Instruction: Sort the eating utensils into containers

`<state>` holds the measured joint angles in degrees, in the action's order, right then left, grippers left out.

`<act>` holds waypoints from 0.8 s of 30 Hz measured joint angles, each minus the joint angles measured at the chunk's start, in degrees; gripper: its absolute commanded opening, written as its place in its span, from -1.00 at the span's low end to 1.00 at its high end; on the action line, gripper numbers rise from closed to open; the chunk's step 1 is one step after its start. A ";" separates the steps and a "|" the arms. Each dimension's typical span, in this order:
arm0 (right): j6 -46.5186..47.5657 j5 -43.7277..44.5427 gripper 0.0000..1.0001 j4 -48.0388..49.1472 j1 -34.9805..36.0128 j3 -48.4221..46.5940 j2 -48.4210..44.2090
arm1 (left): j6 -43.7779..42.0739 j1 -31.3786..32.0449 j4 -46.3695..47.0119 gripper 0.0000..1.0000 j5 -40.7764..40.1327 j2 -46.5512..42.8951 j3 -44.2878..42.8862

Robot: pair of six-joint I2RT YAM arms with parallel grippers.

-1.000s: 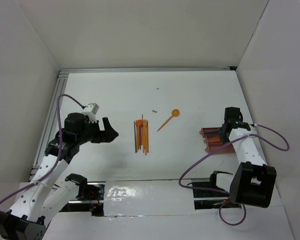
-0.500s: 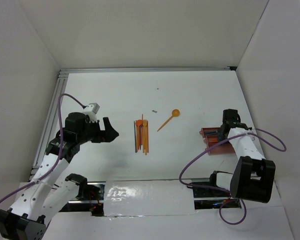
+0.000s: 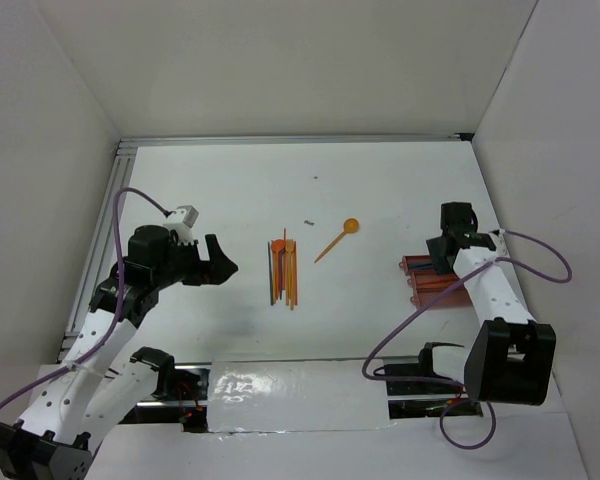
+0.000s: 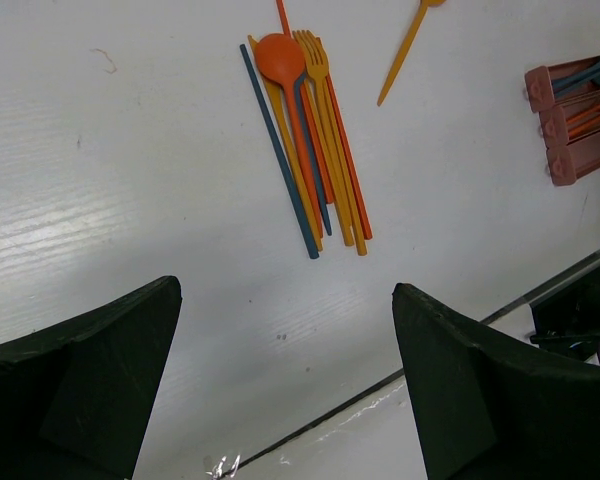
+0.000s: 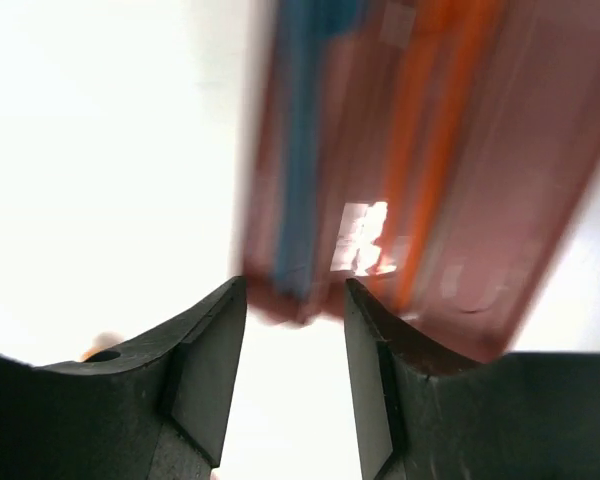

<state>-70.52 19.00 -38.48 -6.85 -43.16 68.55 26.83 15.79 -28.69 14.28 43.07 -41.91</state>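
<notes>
A bundle of eating utensils (image 3: 283,270), mostly orange with a few blue, lies side by side mid-table; the left wrist view shows the same bundle (image 4: 310,140). One orange spoon (image 3: 338,240) lies apart, to its far right. The reddish-brown containers (image 3: 432,284) sit on the right, with blue and orange utensils in their troughs (image 5: 400,150). My right gripper (image 3: 446,243) hovers over the containers' far-left end, open, nothing between its fingers (image 5: 295,290). To the left of the bundle, my left gripper (image 3: 220,262) is wide open and empty (image 4: 285,290).
White walls close in the table on three sides. A metal rail (image 3: 102,225) runs along the left edge. A shiny foil strip (image 3: 280,385) covers the near edge between the arm bases. Two small dark specks (image 3: 308,220) lie beyond the bundle.
My right gripper has opened and shifted slightly toward the far side, over the containers' end. The left arm and the bundle have not moved.
</notes>
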 measured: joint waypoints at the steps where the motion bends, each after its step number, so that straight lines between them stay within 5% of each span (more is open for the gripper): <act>1: 1.01 0.24 0.00 -0.04 0.79 -1.86 -0.13 | -0.02 0.00 0.02 1.00 0.00 0.00 0.00; 8: 10.23 1.92 0.07 4.81 15.98 -13.22 0.66 | -0.02 0.00 0.00 0.99 -0.02 -1.16 0.00; 14: 11.47 5.40 -0.03 3.76 33.86 -27.58 17.25 | 0.07 0.00 -0.26 1.00 -0.68 -1.29 0.00; 24: 4.61 7.63 -0.01 -0.42 39.32 -31.15 33.86 | 0.11 0.00 -0.74 1.00 -2.08 -2.16 0.00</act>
<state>-65.91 26.63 -38.89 32.47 -74.30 102.41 26.94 15.79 -29.43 12.21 40.91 -41.91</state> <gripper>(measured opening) 0.492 0.997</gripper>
